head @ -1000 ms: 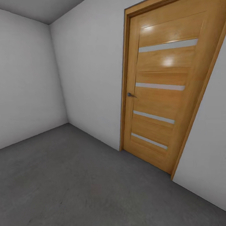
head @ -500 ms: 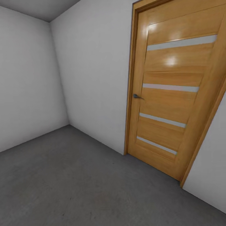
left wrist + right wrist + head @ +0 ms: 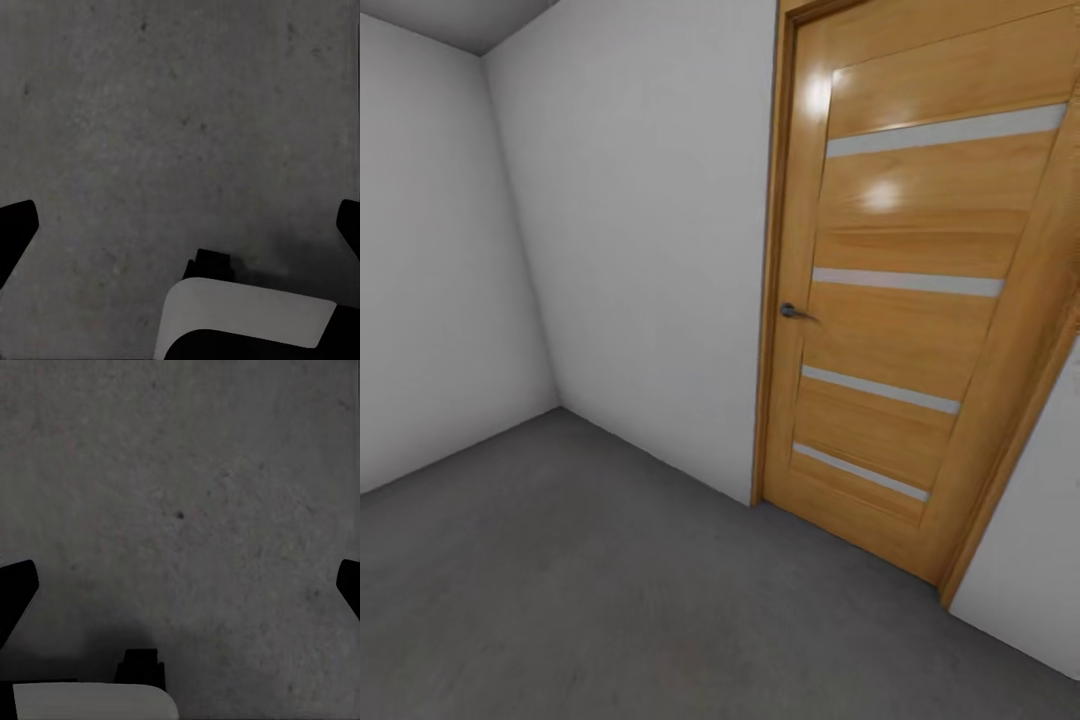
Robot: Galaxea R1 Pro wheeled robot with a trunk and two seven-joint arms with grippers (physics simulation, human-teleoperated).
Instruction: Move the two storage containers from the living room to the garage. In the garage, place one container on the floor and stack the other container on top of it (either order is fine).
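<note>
I am in the garage, a bare room with pale grey walls and a dark grey concrete floor. The two storage containers are out of view, and so is the living room. In the left wrist view my left gripper hangs over bare concrete, its dark fingertips far apart at the picture's edges with nothing between them. My right gripper stands the same way, open over the mottled floor, holding nothing.
A shut wooden door with pale glass strips and a dark lever handle stands in the wall ahead on the right. The room's corner lies to the left. A white and black part of my own body shows low in both wrist views.
The whole head view has shifted: the camera has moved nearer the door wall, so the door looks larger and sits further right. No thing in the room has moved.
</note>
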